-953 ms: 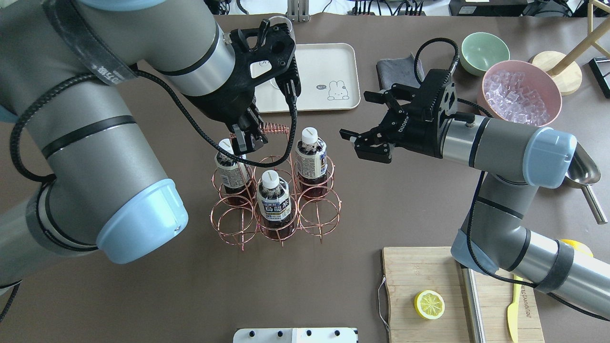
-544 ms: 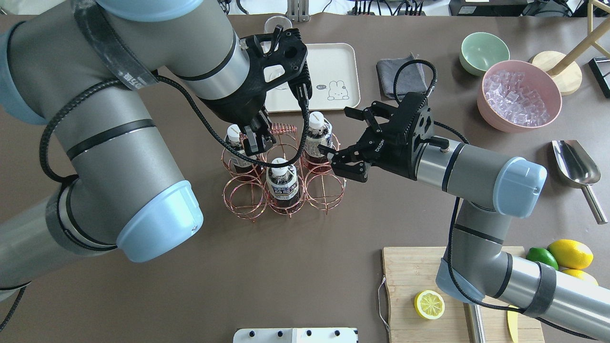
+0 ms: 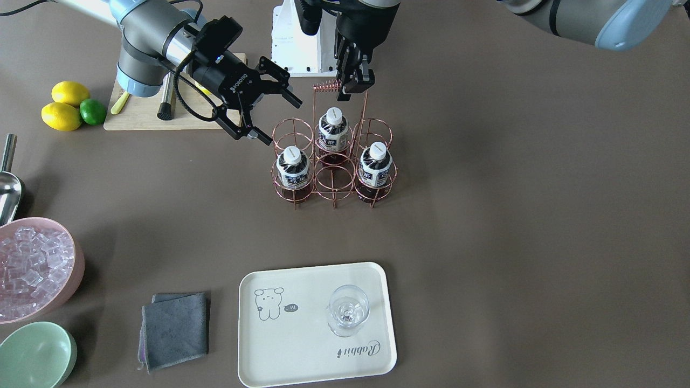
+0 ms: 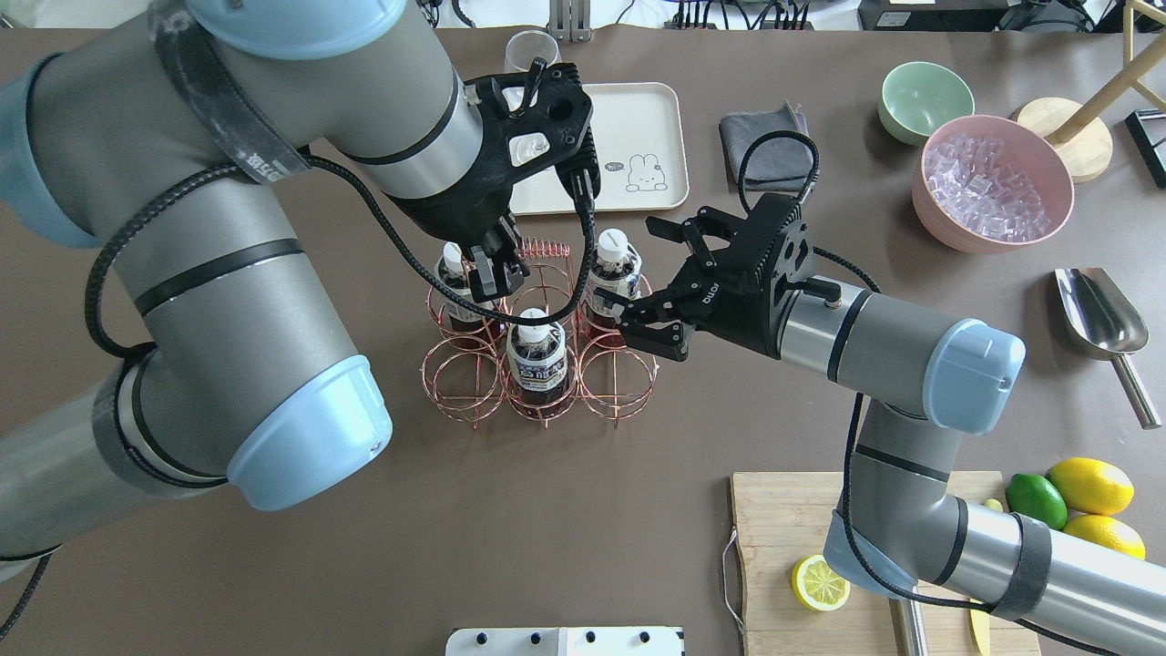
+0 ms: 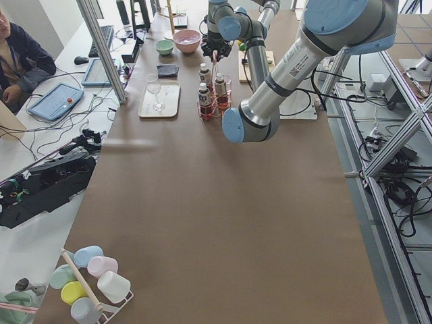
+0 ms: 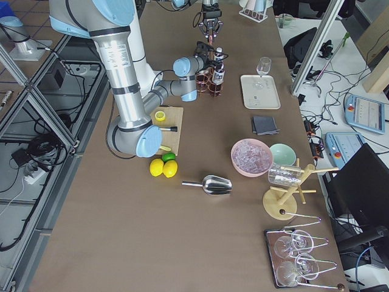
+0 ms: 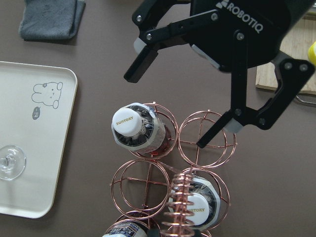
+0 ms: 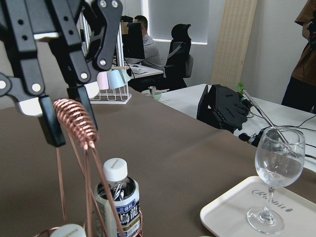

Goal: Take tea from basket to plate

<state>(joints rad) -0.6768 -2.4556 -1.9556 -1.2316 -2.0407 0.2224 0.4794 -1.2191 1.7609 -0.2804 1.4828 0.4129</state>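
Three tea bottles stand in a copper wire basket: one at the back right, one in the front middle, and one at the back left, partly hidden. My left gripper is shut on the basket's coiled handle. My right gripper is open and empty, right beside the back right bottle at cap height. The cream plate lies behind the basket, with a clear glass on it.
A grey cloth, a green bowl and a pink bowl of ice sit at the back right. A metal scoop, lemons and a lime and a cutting board with a lemon half lie at the right and front right.
The left gripper has carried the basket down and towards the plate. The right gripper has moved left, from well clear of the basket up to its back right bottle, staying open.
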